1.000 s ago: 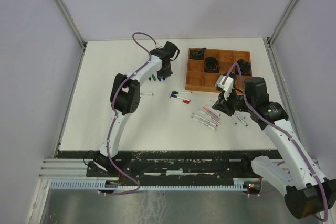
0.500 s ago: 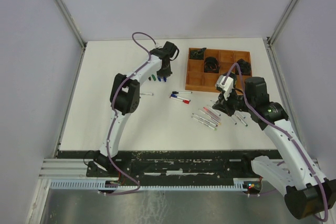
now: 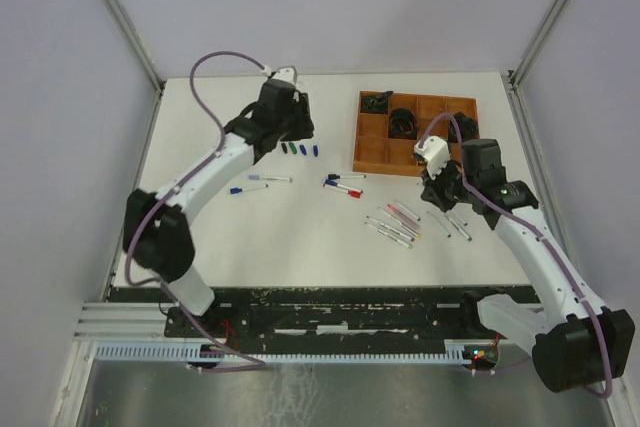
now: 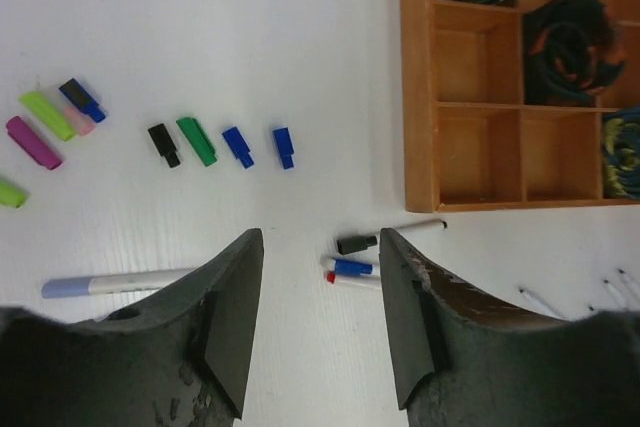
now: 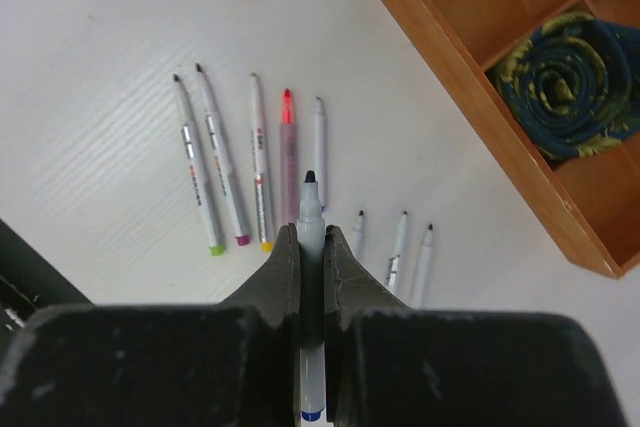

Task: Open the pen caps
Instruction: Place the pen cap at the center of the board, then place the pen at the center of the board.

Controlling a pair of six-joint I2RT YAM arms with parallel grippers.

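On the white tabletop (image 3: 300, 237), my right gripper (image 5: 312, 237) clamps a slim white-grey uncapped pen (image 5: 311, 202). My left gripper (image 4: 320, 247) hangs open and empty above the stubby plastic caps (image 4: 196, 140). My next move, I judge: set this down and fetch 1 of the capped pens (image 4: 356, 244).

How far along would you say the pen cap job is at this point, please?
Mostly done, it seems. Caps lie loose, and a row of uncapped pens lies near the tray. The right tool grips one more pen, cap off; the left tool hangs open and empty. Left to do: at least three capped pens, black, blue and red.
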